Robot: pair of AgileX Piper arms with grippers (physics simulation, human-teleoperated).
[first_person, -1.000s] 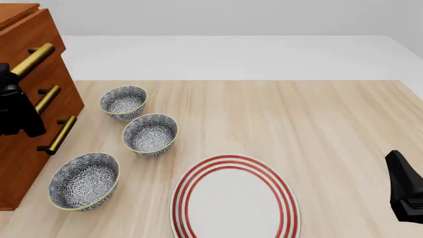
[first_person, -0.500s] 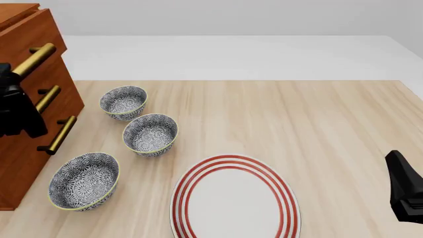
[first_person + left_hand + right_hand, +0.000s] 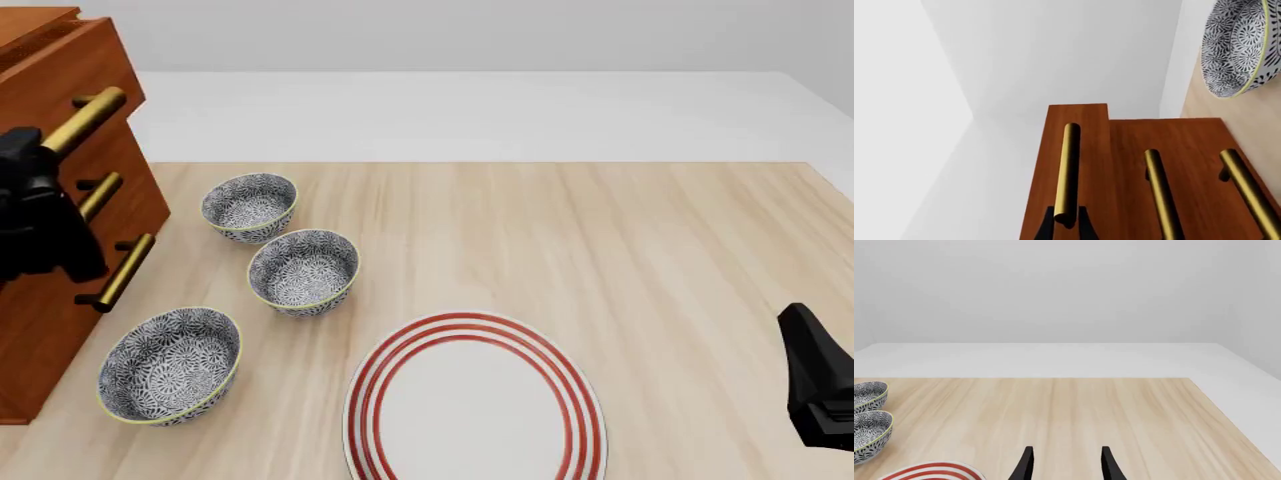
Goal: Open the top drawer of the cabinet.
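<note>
Bench (image 3: 641,240) of pale wood grain under plain grey-white walls, with a white floor beyond its far edge. The left jaws (image 3: 1066,222) are clamped narrow on the brass handle (image 3: 1067,170) of the top drawer (image 3: 1077,150), which stands a little proud of the cabinet (image 3: 54,300) face; the two lower handles lie just beside them. Three patterned bowls (image 3: 303,270) sit near the left jaws. The right jaws (image 3: 1064,465) stand apart, holding nothing, above bare wood, a red-ringed plate (image 3: 474,400) just beside them
</note>
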